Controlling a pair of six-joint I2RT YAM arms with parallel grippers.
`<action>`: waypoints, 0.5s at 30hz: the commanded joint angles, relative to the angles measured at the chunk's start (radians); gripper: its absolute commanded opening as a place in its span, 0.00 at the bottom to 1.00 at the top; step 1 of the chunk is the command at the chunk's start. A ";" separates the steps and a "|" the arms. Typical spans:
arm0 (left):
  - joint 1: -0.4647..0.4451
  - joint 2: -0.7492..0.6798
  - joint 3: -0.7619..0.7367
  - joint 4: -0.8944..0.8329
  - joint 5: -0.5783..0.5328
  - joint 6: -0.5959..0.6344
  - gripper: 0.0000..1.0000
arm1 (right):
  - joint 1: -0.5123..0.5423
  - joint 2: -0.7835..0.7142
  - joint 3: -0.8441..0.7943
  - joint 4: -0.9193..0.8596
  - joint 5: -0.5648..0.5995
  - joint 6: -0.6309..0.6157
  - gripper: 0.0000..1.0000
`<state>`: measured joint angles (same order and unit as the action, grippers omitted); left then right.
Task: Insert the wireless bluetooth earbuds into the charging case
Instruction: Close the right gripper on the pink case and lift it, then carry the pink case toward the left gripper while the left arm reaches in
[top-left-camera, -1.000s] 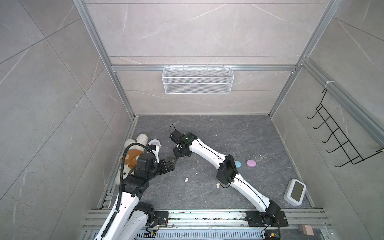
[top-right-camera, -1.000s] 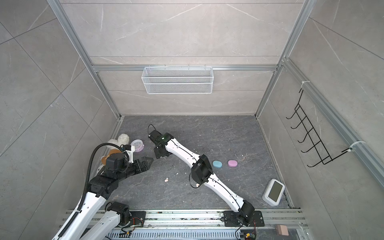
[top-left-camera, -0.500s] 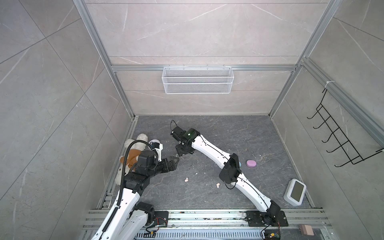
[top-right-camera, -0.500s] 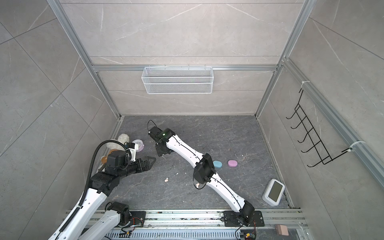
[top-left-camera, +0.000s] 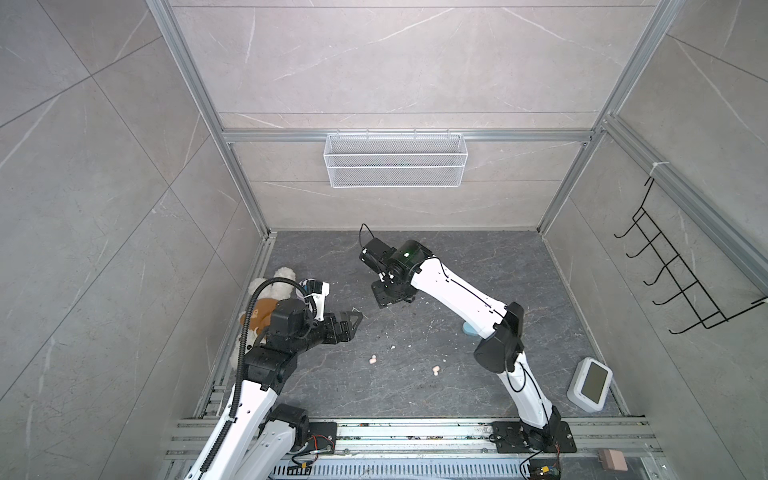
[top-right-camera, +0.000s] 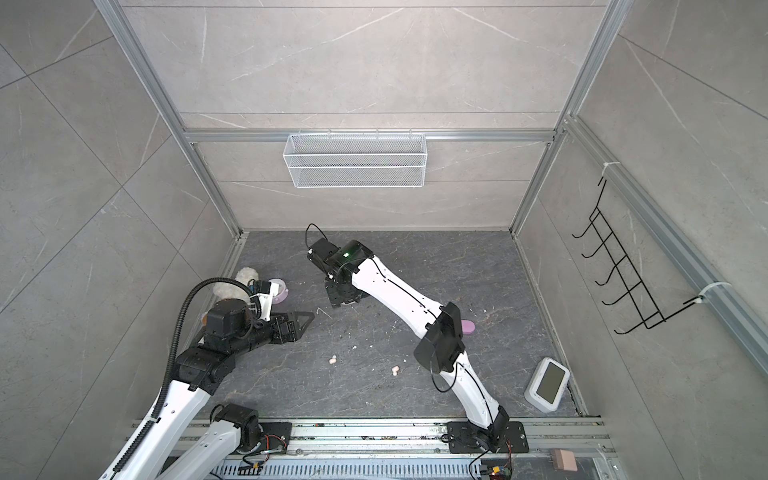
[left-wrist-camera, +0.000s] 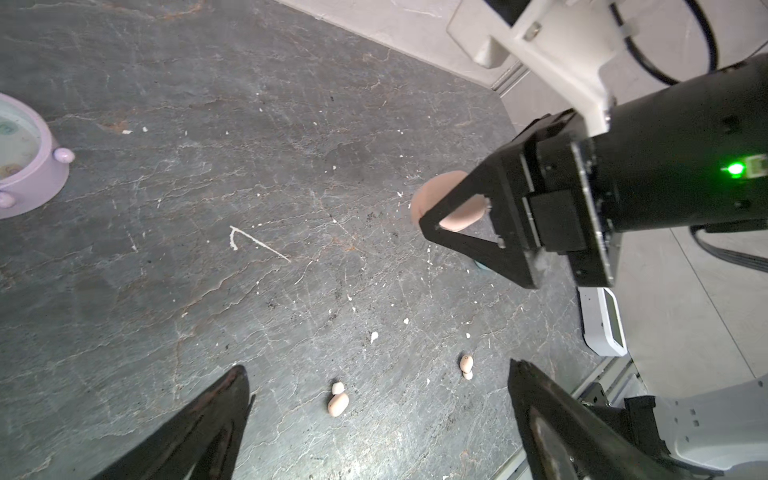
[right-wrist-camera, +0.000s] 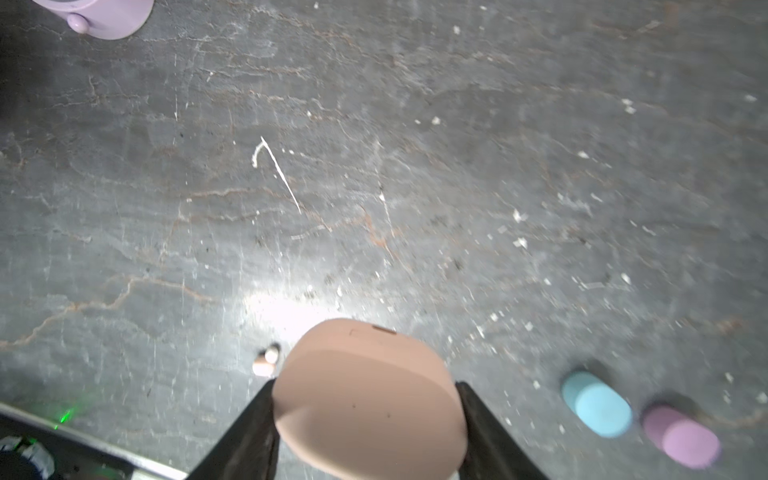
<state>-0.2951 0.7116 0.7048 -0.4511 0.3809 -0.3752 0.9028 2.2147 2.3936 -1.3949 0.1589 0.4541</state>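
My right gripper (right-wrist-camera: 365, 384) is shut on a peach-pink oval charging case (right-wrist-camera: 370, 399), held closed above the dark floor; in both top views it hangs mid-floor (top-left-camera: 390, 297) (top-right-camera: 343, 299). Two peach-pink earbuds (top-left-camera: 372, 360) (top-left-camera: 436, 370) lie loose on the floor nearer the front; the left wrist view shows both (left-wrist-camera: 337, 401) (left-wrist-camera: 466, 365). My left gripper (left-wrist-camera: 378, 368) is open and empty, hovering left of the earbuds (top-left-camera: 357, 319). The held case (left-wrist-camera: 432, 191) shows behind the right gripper's finger there.
A light blue case (right-wrist-camera: 596, 409) and a lilac case (right-wrist-camera: 681, 436) lie together, partly hidden under the right arm. A lilac bowl (left-wrist-camera: 37, 174) and plush toy (top-left-camera: 266, 307) sit by the left wall. A white device (top-left-camera: 590, 384) lies front right. White specks litter the floor.
The right gripper has shifted to the right with the peach case in it. The left gripper has eased up and to the right, still open.
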 joint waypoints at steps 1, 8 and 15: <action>-0.024 0.007 0.016 0.091 0.079 0.075 1.00 | 0.001 -0.147 -0.109 -0.011 0.028 0.050 0.61; -0.258 0.057 0.010 0.191 0.005 0.215 1.00 | 0.000 -0.413 -0.448 0.102 -0.009 0.154 0.61; -0.488 0.098 -0.071 0.421 -0.022 0.380 1.00 | 0.001 -0.617 -0.668 0.186 -0.062 0.239 0.61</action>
<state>-0.7376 0.7982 0.6529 -0.1802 0.3687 -0.1181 0.9031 1.6642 1.7760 -1.2655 0.1246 0.6304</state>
